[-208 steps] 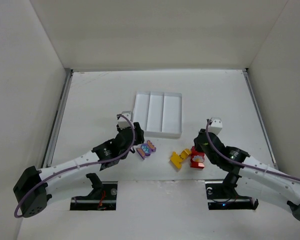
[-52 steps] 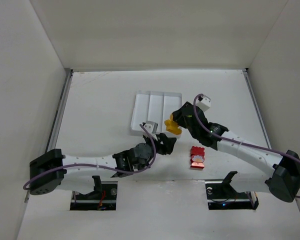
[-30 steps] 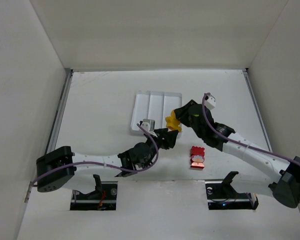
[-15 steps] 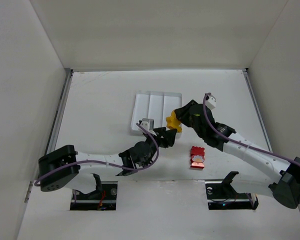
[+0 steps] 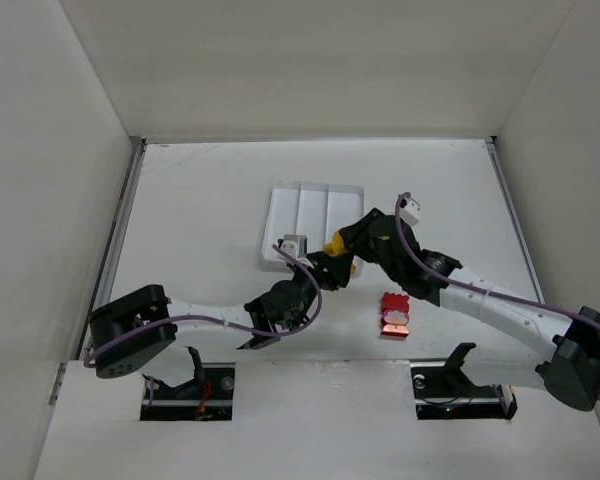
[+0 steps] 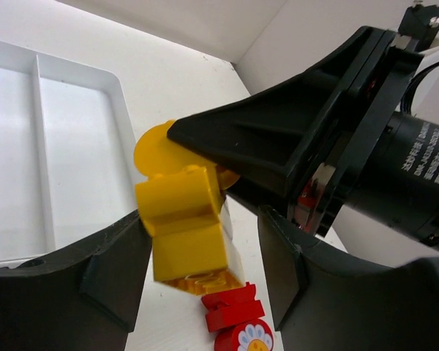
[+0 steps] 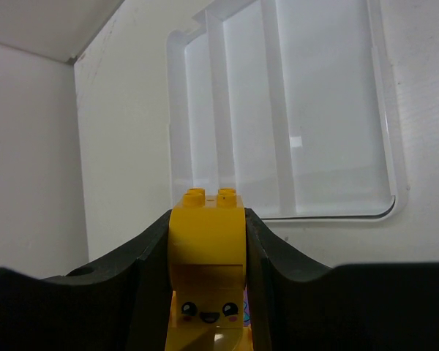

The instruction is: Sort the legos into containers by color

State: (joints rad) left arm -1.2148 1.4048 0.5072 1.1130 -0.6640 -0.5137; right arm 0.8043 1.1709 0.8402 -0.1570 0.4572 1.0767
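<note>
Two arms meet near the middle of the table [image 5: 200, 200], just in front of the tray's [image 5: 310, 210] near right corner. The left arm lies low and long, running from its base at the near left across to the right, its wrist turned toward the other arm. The left gripper [image 6: 203, 241] is spread wide, with one finger on each side of the yellow lego [image 7: 206, 263]. The wrist view does not settle whether either finger touches the brick. From this gripper, the tray lies ahead and to the left, and the red lego [image 5: 394, 312] sits on the table below and slightly to the right, past the fingertips.

The yellow lego is between the two grippers, and the right gripper [image 7: 207, 241] carries it, its two black fingers clamped on the brick's opposite sides. In the right wrist view, the brick's two studs point away from the wrist toward the tray, and a small printed smiling face looks back at the camera. From this gripper, the tray lies straight ahead, its three compartments running away from the fingers.

The right arm reaches from its base at the near right, up and leftward in a long diagonal, with the elbow bent and the wrist angled down toward the left gripper. The red lego lies near the underside of this arm's forearm, behind the right gripper and well apart from the tray.
</note>
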